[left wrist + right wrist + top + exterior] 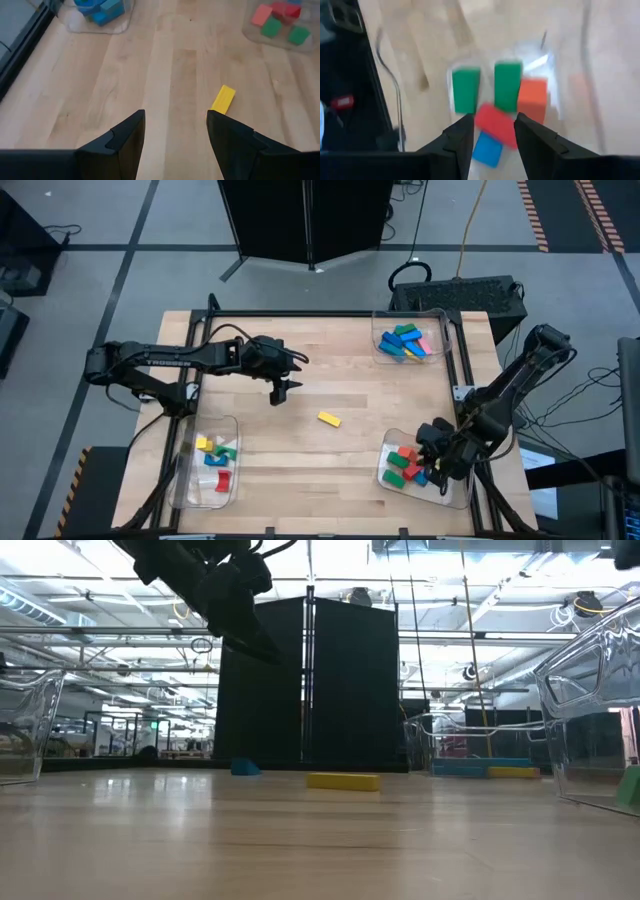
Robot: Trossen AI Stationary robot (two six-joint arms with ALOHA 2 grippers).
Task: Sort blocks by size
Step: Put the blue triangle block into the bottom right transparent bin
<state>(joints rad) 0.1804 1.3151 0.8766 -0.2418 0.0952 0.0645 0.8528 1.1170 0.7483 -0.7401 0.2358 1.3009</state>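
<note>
We saw the left gripper (282, 391) hanging over the bare wooden table (330, 360) with its fingers spread and empty, the lone yellow rectangular block (329, 418) lying near it amid open boards. The right gripper (437, 463) stood parted, holding nothing, over the clear plastic tray (460, 497) at the table's right front corner, above red and green blocks (507, 85).

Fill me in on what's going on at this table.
Two robot arms are sorting small coloured blocks into clear trays. The right gripper sits over the near-right tray, its fingers apart above a red block lying with green ones. The left gripper hovers open above the table; one yellow block lies loose nearby, unsorted.
</note>
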